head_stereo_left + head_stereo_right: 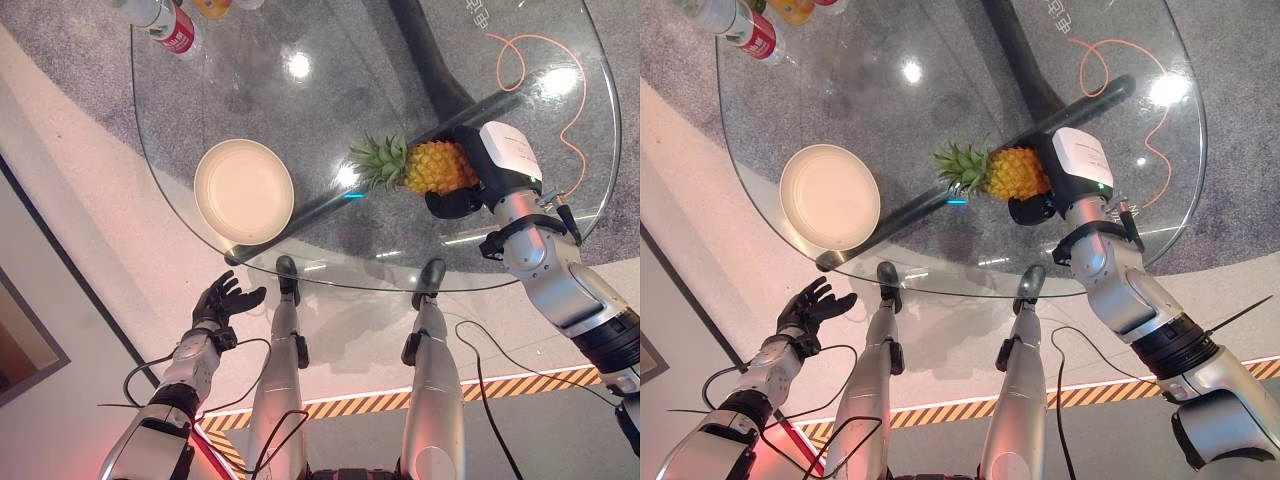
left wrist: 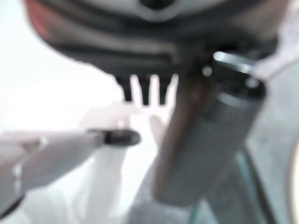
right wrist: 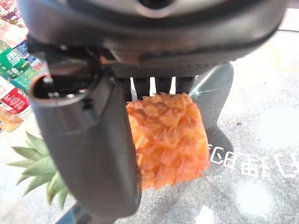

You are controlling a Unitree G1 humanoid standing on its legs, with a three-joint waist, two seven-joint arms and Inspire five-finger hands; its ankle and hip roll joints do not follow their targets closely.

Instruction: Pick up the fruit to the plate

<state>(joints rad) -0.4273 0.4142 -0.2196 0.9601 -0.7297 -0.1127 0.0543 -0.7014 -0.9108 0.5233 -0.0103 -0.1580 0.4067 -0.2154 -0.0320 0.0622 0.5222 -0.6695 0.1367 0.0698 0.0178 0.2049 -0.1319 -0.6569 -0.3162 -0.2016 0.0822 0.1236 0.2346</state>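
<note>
Right wrist view: one pineapple (image 3: 166, 137) on glass table (image 1: 330, 120), right hand (image 1: 462, 200) clamped round it. One empty plate (image 1: 243, 190) well leftward. Left hand (image 1: 224, 300) spread, holding nothing.

Light was bright and even. Overhead lamps threw round white glare spots on the glass table (image 1: 400, 60), one just beside the right hand (image 1: 455, 200), another beyond it. The left wrist view was badly out of focus and washed out around the left hand (image 2: 145, 88). The right wrist view blurred its near thumb.
</note>
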